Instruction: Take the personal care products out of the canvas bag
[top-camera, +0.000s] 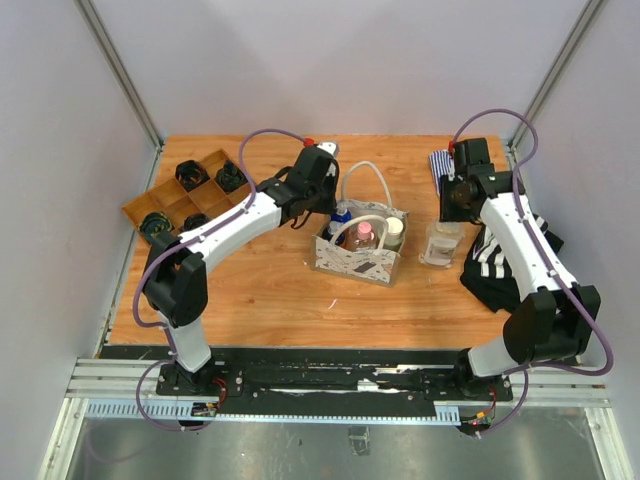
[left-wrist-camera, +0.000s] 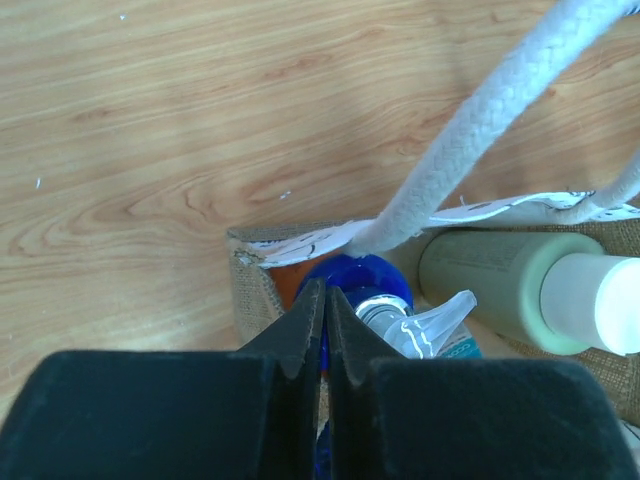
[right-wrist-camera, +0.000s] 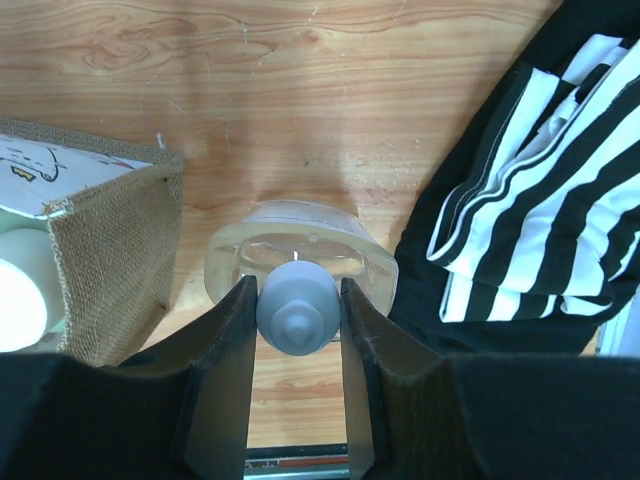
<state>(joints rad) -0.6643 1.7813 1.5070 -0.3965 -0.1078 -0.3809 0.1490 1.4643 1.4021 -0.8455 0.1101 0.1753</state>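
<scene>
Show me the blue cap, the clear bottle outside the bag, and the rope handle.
blue cap (left-wrist-camera: 352, 276), left wrist view, its rounded top.
clear bottle (right-wrist-camera: 300, 240), right wrist view, its shoulder.
rope handle (left-wrist-camera: 480, 122), left wrist view, mid-length.

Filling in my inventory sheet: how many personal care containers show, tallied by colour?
Clear bottle, outside the canvas bag: 1
Orange bottle, blue cap: 1
Pink bottle: 1
Pale white-capped bottle: 1
Total: 4 showing; the bag may hide more.

- My left gripper (left-wrist-camera: 325, 300): fingers pressed together, tips over the blue cap (left-wrist-camera: 365, 278) of the orange bottle (left-wrist-camera: 287, 284).
- Canvas bag (left-wrist-camera: 252, 300): near corner in view, white rope handle (left-wrist-camera: 480, 120) crossing above.
- Pale green bottle (left-wrist-camera: 490, 285): lying inside.
</scene>
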